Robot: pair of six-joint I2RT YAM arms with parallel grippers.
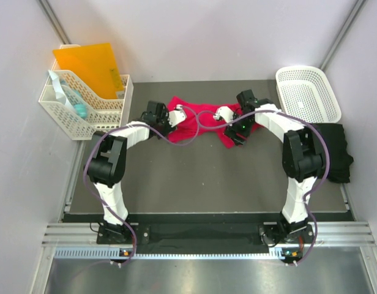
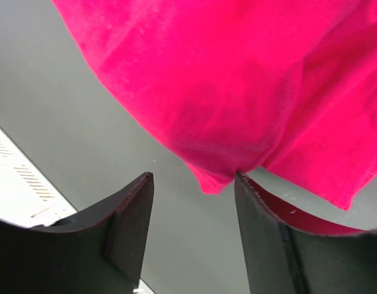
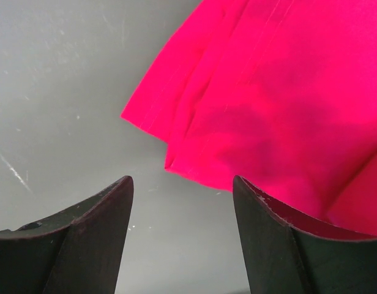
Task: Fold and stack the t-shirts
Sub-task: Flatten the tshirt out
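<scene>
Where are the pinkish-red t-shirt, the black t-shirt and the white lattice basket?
pinkish-red t-shirt (image 1: 187,125): top external view, left half of the cloth, between the two arms.
black t-shirt (image 1: 334,150): top external view, middle of the dark bundle at the table's right edge.
white lattice basket (image 1: 308,95): top external view, its bare floor.

The red shirt (image 2: 237,92) and black shirt (image 1: 335,153) are seen as soft matt cloth; the basket (image 1: 308,95) is formed of white plastic; the counter (image 3: 66,92) is smooth, faintly scratched.

The left arm (image 1: 136,130) and right arm (image 1: 274,119) are extended and angled inward to the pinkish-red t-shirt (image 1: 188,130). The left gripper (image 2: 193,177) is held open at its left edge, the right gripper (image 3: 182,180) open at its right edge.
</scene>
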